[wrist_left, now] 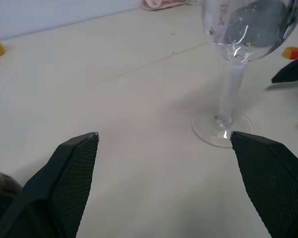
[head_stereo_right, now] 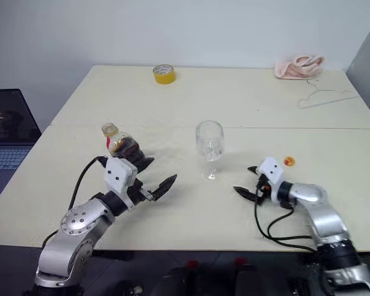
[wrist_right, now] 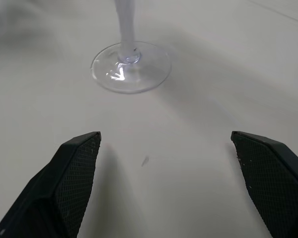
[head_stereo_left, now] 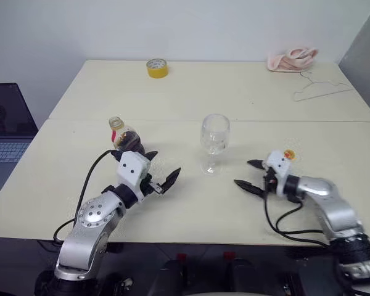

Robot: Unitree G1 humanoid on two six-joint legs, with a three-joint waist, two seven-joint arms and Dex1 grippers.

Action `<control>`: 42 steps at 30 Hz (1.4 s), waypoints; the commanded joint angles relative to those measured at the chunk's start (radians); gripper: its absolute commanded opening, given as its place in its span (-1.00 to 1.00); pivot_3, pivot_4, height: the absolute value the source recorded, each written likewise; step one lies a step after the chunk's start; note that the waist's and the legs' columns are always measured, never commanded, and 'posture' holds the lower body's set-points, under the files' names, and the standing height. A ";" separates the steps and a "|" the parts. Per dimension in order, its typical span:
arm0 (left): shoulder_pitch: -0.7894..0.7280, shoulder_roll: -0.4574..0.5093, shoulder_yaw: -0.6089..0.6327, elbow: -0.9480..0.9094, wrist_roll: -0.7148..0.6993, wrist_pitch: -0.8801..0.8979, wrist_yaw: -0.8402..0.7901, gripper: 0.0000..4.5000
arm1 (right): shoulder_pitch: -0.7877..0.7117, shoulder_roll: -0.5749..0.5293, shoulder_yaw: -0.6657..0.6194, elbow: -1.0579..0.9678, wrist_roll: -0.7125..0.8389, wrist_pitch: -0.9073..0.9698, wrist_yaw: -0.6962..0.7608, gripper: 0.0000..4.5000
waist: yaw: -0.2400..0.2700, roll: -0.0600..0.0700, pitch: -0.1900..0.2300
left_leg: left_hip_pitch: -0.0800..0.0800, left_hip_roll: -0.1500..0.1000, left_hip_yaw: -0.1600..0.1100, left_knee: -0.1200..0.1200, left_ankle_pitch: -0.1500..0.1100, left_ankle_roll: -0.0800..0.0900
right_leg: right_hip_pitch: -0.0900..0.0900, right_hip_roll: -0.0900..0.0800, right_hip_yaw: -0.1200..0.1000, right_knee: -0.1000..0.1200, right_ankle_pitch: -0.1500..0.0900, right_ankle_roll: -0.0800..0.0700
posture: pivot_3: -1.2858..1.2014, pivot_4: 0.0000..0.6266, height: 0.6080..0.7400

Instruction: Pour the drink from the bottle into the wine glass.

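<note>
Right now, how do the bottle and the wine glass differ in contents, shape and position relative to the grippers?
The bottle holds dark drink in its squat, rounded body; the wine glass looks empty, standing taller on a thin stem and round foot. The bottle stands just behind the open left gripper; the wine glass stands between the two arms, apart from the open right gripper. The bottle has no cap on its neck. Both are clear, upright and unheld on the table.

Clear, glossy stemmed wine glass (head_stereo_left: 214,140) stands on a matt cream tabletop (head_stereo_left: 191,92); nearby, black finger pads (wrist_left: 72,171) show woven mesh texture.
</note>
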 commanded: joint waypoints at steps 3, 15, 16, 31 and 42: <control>0.061 0.024 0.075 -0.082 -0.083 0.033 -0.023 1.00 | 0.007 -0.235 -0.229 -0.147 0.212 0.237 0.150 0.99 | 0.001 0.000 0.001 | 0.000 0.000 0.000 0.001 0.000 0.001 | 0.001 0.000 0.000 -0.001 0.000 0.000 | 0.03 -0.52 1.00; 0.312 -0.024 0.272 -0.178 -0.163 0.021 0.052 1.00 | -0.368 -0.375 -0.280 -0.211 0.475 0.360 0.274 0.99 | 0.004 0.000 0.002 | 0.000 0.003 0.001 0.000 -0.002 0.003 | 0.004 0.003 0.000 -0.009 0.000 0.001 | 0.03 -0.52 1.00; 0.314 -0.029 0.280 -0.164 -0.158 0.012 0.057 1.00 | -0.390 -0.371 -0.262 -0.214 0.475 0.357 0.281 0.99 | 0.008 0.000 0.002 | 0.000 0.003 0.001 0.000 -0.002 0.003 | 0.005 0.003 -0.001 -0.009 0.001 0.001 | 0.03 -0.52 1.00; 0.133 0.036 0.309 0.031 -0.098 -0.058 0.055 1.00 | -0.459 -0.358 -0.183 -0.200 0.435 0.304 0.326 0.99 | 0.005 -0.001 0.002 | -0.001 0.003 0.000 0.000 -0.002 0.002 | 0.004 0.003 -0.002 -0.009 0.001 0.001 | 0.03 -0.52 1.00; -0.018 0.073 0.247 0.231 -0.044 -0.127 -0.004 1.00 | -0.452 -0.377 -0.209 -0.238 0.457 0.313 0.322 0.99 | 0.003 -0.001 0.002 | -0.001 0.002 0.000 0.000 -0.002 0.002 | 0.004 0.002 -0.001 -0.009 0.001 0.001 | 0.03 -0.52 1.00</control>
